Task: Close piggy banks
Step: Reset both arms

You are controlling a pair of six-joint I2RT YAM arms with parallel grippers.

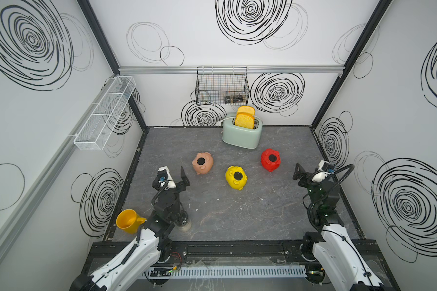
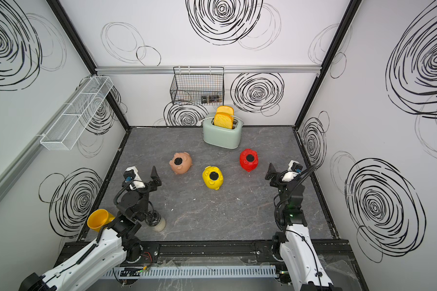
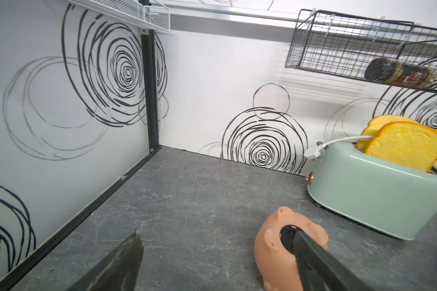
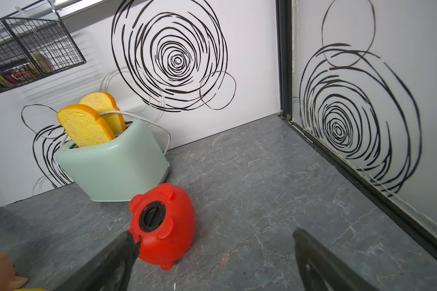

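Three piggy banks lie belly-up on the grey tabletop in both top views. They are a pale pink one, a yellow one and a red one. A black round plug fills each belly hole. My left gripper stands open just left of the pink pig, holding nothing. One of its fingers covers part of that plug in the left wrist view. My right gripper stands open and holds nothing, to the right of the red pig.
A mint-green toaster with two toast slices stands at the back. A yellow mug and a small jar sit by the left arm's base. A black wire basket and a white mesh shelf hang on the walls.
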